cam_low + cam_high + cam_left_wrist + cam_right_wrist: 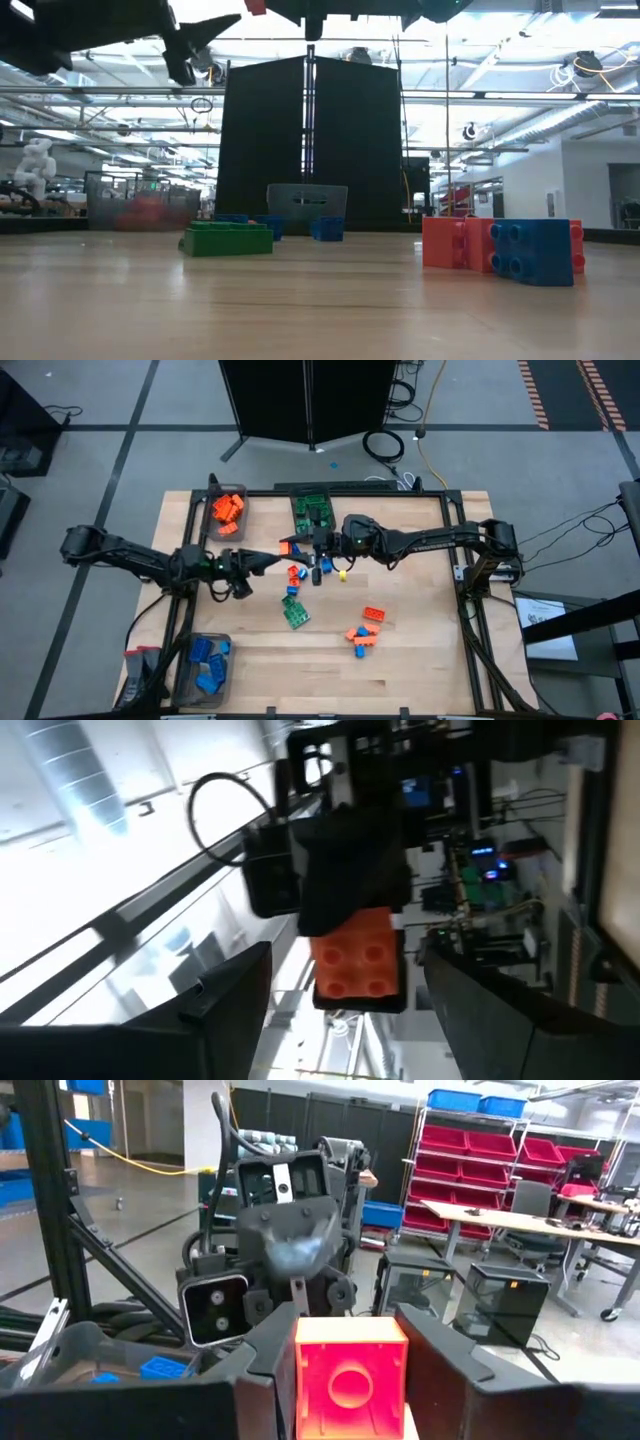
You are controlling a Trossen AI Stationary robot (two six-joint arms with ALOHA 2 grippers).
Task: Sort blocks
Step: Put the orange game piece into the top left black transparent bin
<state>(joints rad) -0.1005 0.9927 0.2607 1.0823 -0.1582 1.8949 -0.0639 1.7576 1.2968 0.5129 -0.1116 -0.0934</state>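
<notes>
Where both arms meet, studded orange block (pixel 348 1378) between right claw (pixel 340 1380) fingers.

My right gripper (pixel 291 545) and my left gripper (pixel 272 558) met nose to nose above the middle of the table (pixel 430 660), a brick (pixel 349 1373) held between my right jaws. Behind them, along the far edge, stood two bins (pixel 225 512) side by side, each with bricks inside; a third bin (pixel 203 668) sat at the near left corner, also filled. Just below the grippers lay a small scatter of bricks (pixel 295 574), with a flat plate (pixel 296 612) nearer still. Another cluster (pixel 366 630) lay to the right, toward the near edge, well apart from the bins.
</notes>
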